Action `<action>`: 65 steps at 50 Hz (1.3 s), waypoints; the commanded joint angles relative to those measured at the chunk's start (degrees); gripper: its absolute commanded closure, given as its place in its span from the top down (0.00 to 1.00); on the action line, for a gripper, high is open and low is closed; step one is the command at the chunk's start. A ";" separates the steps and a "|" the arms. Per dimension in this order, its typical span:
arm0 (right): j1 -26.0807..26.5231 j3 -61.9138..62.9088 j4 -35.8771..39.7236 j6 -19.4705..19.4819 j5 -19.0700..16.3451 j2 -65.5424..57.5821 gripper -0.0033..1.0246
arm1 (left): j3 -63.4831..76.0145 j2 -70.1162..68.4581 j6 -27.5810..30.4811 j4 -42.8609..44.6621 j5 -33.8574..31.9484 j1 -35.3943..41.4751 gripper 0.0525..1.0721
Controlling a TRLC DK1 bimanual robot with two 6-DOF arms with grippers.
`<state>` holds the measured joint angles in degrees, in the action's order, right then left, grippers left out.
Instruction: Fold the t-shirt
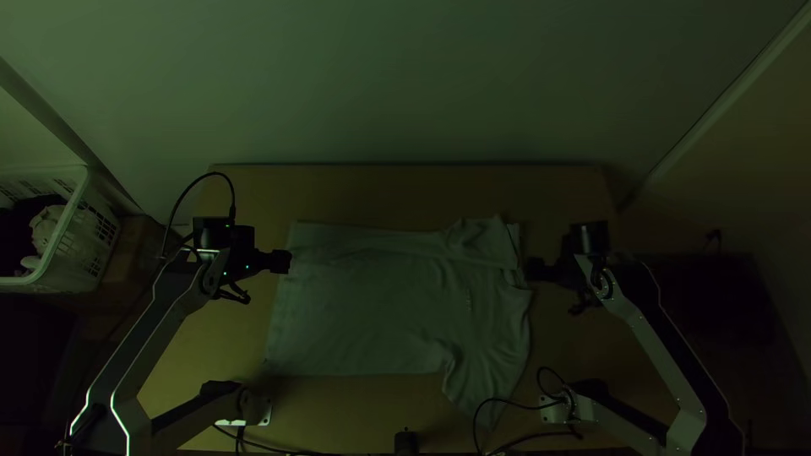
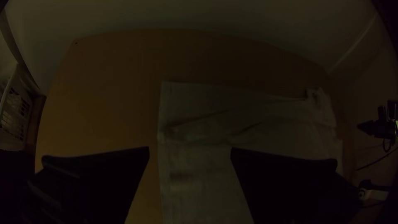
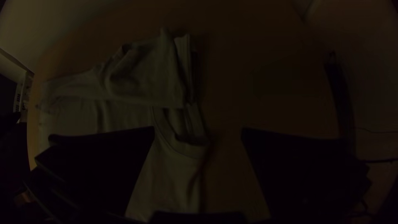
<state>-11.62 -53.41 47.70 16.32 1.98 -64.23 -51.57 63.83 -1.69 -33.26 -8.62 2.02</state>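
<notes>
The pale t-shirt (image 1: 372, 295) lies flat on the table, hem side at left and collar at right; its far side is folded inward, with a sleeve lying over near the collar. The near sleeve spreads toward the table's front edge. At the hem's far corner is my left gripper (image 1: 287, 262); in the left wrist view the left gripper (image 2: 190, 151) stands open above the shirt (image 2: 199, 182) edge. By the collar is my right gripper (image 1: 530, 270); in the right wrist view the right gripper (image 3: 198, 132) is open over the collar side of the shirt (image 3: 166, 166).
A white basket (image 1: 63, 232) holding cloth stands left of the table (image 1: 397, 194). Black cables (image 1: 524, 409) run along the near edge, beside a small dark object (image 1: 406, 442). A wall rises behind the table's far edge.
</notes>
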 commanded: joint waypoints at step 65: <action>-11.94 3.22 22.79 19.19 -7.78 7.36 0.95 | 10.61 -1.34 15.40 -39.87 12.84 10.81 0.94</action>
<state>-23.16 -51.59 69.76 34.13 -5.48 -57.74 -42.15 60.45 12.49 -71.48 3.73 11.94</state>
